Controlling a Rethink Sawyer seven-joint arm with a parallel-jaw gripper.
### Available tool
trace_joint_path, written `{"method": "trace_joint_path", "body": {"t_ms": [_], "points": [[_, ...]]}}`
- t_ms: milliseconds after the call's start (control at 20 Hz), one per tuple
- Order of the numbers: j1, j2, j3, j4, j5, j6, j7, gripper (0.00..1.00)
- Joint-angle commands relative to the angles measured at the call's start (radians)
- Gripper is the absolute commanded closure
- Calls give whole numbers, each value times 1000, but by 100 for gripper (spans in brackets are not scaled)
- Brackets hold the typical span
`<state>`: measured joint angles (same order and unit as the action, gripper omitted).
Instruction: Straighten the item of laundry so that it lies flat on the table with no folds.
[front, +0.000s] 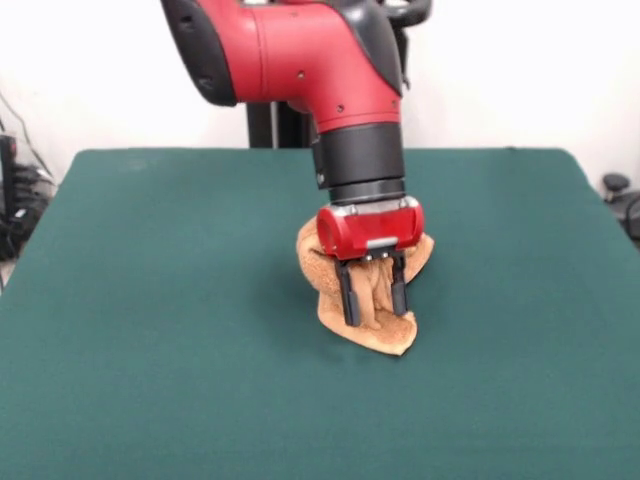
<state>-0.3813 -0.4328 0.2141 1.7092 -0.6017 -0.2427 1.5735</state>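
The orange-tan terry towel sits near the middle of the dark green surface, bunched into a rumpled mound rather than spread out. The red and black arm reaches down over it, and the pincer has its two black fingers lowered into the heap, one on each side of an upright ridge of cloth. The fingers stand a modest way apart, with the fold between them, though whether the pincer has hold of that ridge, and how firm any hold is, cannot be judged from this view. Part of the towel rises behind the red wrist housing, while a lower corner spills forward and lies against the felt. As for progress, the job looks barely begun: the cloth is crumpled, doubled on itself in several places, and none of its edges can be traced as a straight line. The woven bands cannot be made out here. What remains, by my reading, is nearly everything: lifting or dragging the gathered part outward, opening the folds, and laying all four corners flat, with plenty of bare felt around.
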Motion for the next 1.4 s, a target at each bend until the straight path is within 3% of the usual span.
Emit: {"method": "trace_joint_path", "body": {"t_ms": [50, 400, 1000, 1400], "points": [[-58, 87, 219, -18, -72, 208, 26, 0], [-69, 112, 253, -16, -89, 213, 22, 0], [-97, 81, 293, 16, -116, 172, 46, 0], [-34, 83, 194, -17, -71, 302, 17, 0]]}}
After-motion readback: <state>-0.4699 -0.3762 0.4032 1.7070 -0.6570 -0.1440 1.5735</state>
